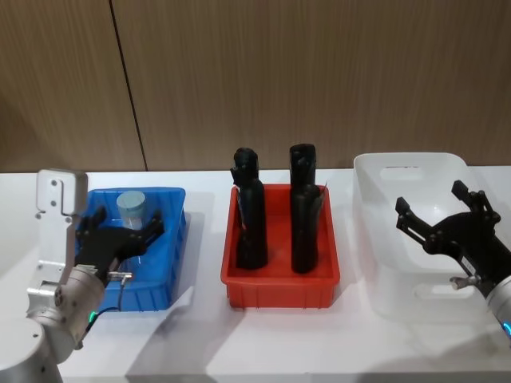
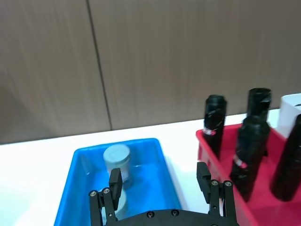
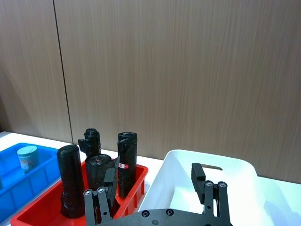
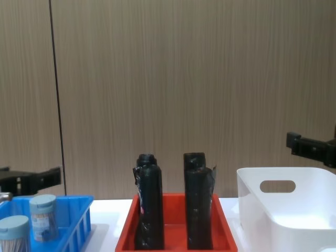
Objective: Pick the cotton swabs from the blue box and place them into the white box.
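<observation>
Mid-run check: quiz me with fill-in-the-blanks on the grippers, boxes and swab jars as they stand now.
1. The left gripper hovers over the blue box with its fingers ___.
2. The blue box holds ___ jars of cotton swabs.
3. The right gripper, open, hangs over the white box, on the robot's ___ side.
4. Between the boxes stands a ___ tray of black bottles.
Missing: open; two; right; red.

Wood-grain panel wall (image 1: 319,80) behind a white table (image 1: 271,343).
</observation>
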Controlling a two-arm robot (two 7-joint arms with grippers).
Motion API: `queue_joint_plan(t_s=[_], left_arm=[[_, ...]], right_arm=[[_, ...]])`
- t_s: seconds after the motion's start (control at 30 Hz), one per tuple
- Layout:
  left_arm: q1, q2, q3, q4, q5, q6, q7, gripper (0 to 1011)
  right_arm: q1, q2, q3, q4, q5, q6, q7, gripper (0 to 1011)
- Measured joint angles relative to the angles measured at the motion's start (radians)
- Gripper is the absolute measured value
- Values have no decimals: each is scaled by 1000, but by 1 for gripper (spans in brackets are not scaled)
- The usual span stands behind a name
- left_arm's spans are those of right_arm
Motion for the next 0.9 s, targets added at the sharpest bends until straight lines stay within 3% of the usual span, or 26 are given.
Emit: queue_joint_plan(t_s=[0.3, 0.63, 0.9], left_arm=[[-24, 3, -26, 34, -43, 75, 17, 1004], [-103, -23, -38, 114, -46, 179, -15, 1004], [-147, -45, -43, 164, -46, 230, -19, 1004]], right_arm=[[0, 0, 0, 0, 0, 0, 0, 1002], [0, 0, 0, 0, 0, 0, 0, 1002], [0, 0, 0, 0, 0, 0, 0, 1002]])
